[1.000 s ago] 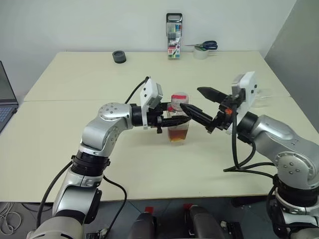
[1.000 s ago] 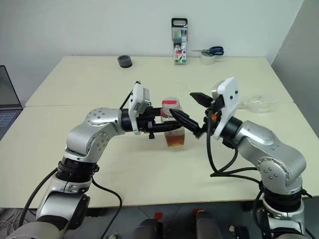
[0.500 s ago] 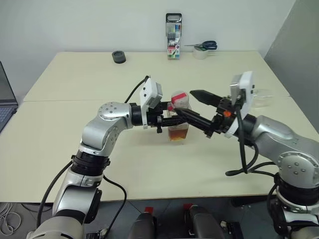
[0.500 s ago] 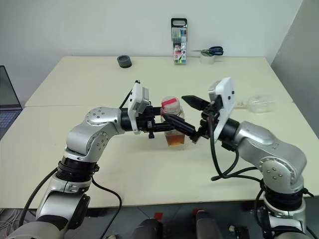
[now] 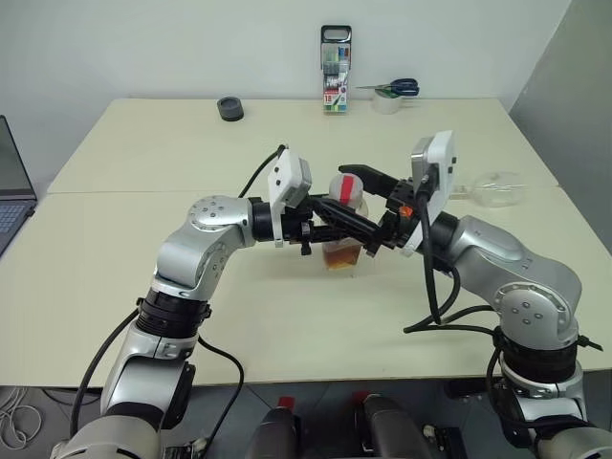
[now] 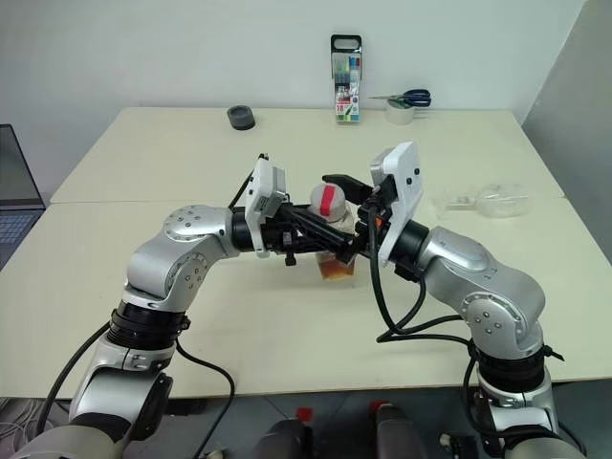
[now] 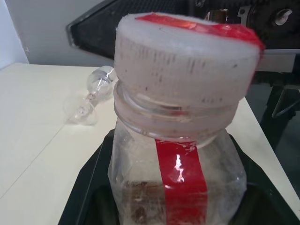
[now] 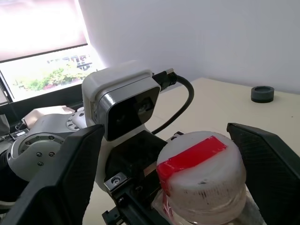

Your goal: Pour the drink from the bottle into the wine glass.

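A: In the head views, where is the bottle [image 5: 344, 225]?

B: Upright in the air over the cream table [image 5: 143, 163], near its middle. The left gripper [image 5: 330, 222] is clamped on its body from the side. The right gripper [image 5: 356, 201] brackets the red-and-white cap [image 6: 328, 199], fingers spread, one on each side.

A: And the wine glass [image 5: 497, 186]?

B: It lies on its side, well to the robot's right.

A: The left wrist view?

B: The clear bottle stands between black fingers [image 7: 89, 197], with a red label strip down its wall and amber drink [image 7: 140, 206] low inside.

A: The right wrist view?

B: The white cap with its red band sits between the fingers [image 8: 61, 173], with a gap on either side.
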